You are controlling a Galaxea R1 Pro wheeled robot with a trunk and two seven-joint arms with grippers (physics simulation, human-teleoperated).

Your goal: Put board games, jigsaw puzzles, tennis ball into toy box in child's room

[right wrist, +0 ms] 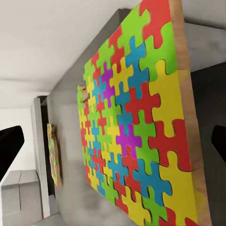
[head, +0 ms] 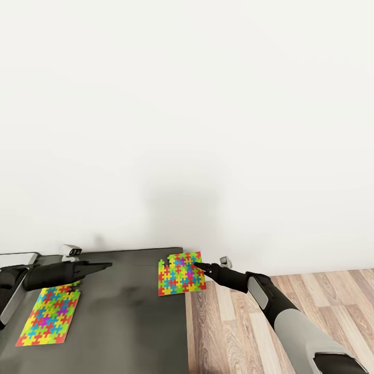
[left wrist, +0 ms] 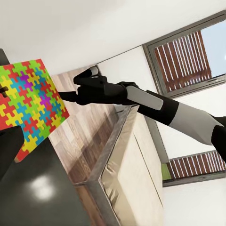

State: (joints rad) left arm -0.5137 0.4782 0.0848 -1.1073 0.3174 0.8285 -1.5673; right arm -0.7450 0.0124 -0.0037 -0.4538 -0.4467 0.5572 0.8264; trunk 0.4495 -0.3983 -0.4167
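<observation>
Two jigsaw puzzles are seen on the table (head: 130,311): the right puzzle (head: 181,273) overhangs its right edge, met by the right gripper (head: 199,265), jaws spread; the left puzzle (head: 48,316) lies under the left gripper (head: 106,266), state indiscernible.

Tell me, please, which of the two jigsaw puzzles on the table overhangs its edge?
The jigsaw puzzle at the right gripper, by the wall: its right side juts past the table edge. The other puzzle lies fully on top.

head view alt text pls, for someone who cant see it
The right gripper reaches a colourful jigsaw puzzle overhanging the dark table edge. The left gripper hovers above a second jigsaw puzzle, with white wall behind.
</observation>
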